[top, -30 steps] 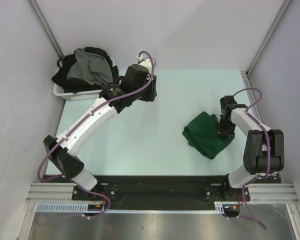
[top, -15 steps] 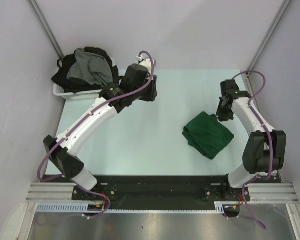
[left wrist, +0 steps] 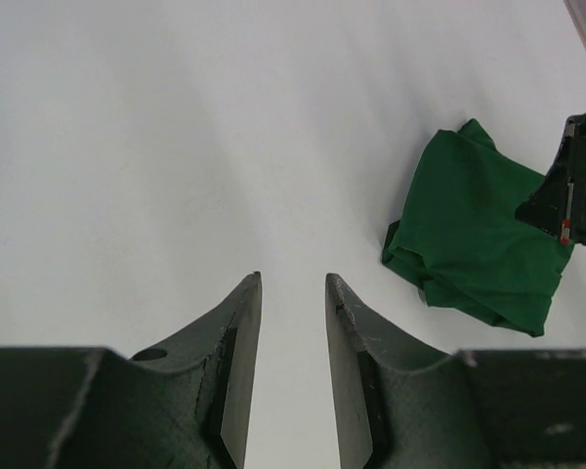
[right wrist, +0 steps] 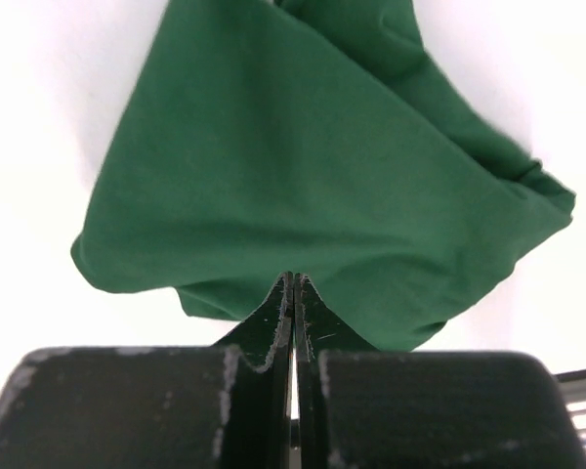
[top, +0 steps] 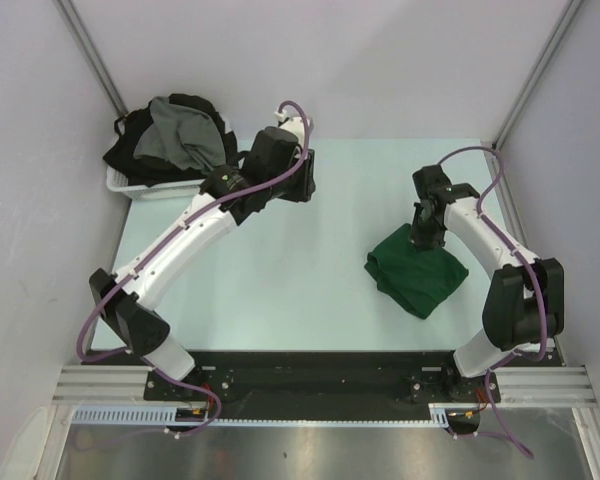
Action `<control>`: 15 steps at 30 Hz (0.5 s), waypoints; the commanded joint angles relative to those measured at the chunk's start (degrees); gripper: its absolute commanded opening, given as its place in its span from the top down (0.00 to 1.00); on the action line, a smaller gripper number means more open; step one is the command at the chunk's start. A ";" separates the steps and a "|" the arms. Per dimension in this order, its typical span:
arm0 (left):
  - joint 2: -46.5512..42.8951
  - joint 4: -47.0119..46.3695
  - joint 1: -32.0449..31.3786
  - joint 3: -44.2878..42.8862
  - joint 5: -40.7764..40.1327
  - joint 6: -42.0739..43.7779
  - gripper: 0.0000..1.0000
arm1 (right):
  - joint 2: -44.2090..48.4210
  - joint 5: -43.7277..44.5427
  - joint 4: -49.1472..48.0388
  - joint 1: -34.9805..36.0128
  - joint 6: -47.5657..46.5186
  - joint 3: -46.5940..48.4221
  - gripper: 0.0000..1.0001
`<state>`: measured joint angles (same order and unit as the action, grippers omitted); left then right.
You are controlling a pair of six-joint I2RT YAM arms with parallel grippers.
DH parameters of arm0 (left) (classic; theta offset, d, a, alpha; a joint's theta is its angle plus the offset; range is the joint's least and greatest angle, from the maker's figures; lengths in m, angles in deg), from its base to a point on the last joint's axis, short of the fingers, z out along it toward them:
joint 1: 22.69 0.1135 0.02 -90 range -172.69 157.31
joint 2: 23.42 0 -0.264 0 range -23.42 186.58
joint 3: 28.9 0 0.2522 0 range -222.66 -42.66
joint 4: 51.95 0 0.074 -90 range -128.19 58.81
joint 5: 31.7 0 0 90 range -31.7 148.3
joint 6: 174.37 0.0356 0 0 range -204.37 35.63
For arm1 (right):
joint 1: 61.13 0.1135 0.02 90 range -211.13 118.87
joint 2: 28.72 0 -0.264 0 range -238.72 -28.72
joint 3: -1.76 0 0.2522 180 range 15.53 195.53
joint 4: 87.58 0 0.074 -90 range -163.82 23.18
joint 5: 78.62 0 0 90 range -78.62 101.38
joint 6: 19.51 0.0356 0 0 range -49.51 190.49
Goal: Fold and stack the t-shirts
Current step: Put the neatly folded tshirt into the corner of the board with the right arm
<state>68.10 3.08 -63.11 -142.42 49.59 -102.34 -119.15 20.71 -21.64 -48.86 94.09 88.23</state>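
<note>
Right arm bent inward, the right gripper [top: 426, 238] is pinched shut, empty, over the far edge of the folded dark green cotton t-shirt [top: 417, 270] on the pale table [top: 280, 280]. The left gripper [left wrist: 293, 283] hovers half-open, empty. The white plastic basket [top: 130, 187] holds a crumpled grey t-shirt [top: 175, 135] and black t-shirts [top: 128, 152].

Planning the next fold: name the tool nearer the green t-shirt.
Right. The right tool, shut, sits over the far edge of the green t-shirt; the left tool hangs well apart, on its left.

Pale mint table top [top: 280, 290] boxed in by plain whitish walls [top: 380, 60] on three sides. Grey metal posts [top: 88, 52] set in back corners. Black rail [top: 310, 365] fixed along near edge, brushed steel sheet [top: 310, 450] seen below it. Everything lit soft and even.
</note>
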 commanded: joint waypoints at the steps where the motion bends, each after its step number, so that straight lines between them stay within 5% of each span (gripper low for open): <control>1: 0.58 -1.02 0.35 -2.80 0.89 -0.74 0.62 | -0.53 0.17 1.69 0.73 2.33 -0.37 1.00; 15: -0.21 -0.41 0.52 -3.68 -0.60 0.14 0.62 | -2.03 -1.49 -3.83 3.63 7.43 -11.96 1.00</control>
<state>69.13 3.08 -63.01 -143.93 49.51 -102.32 -120.35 20.40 -22.51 -46.56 97.78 80.60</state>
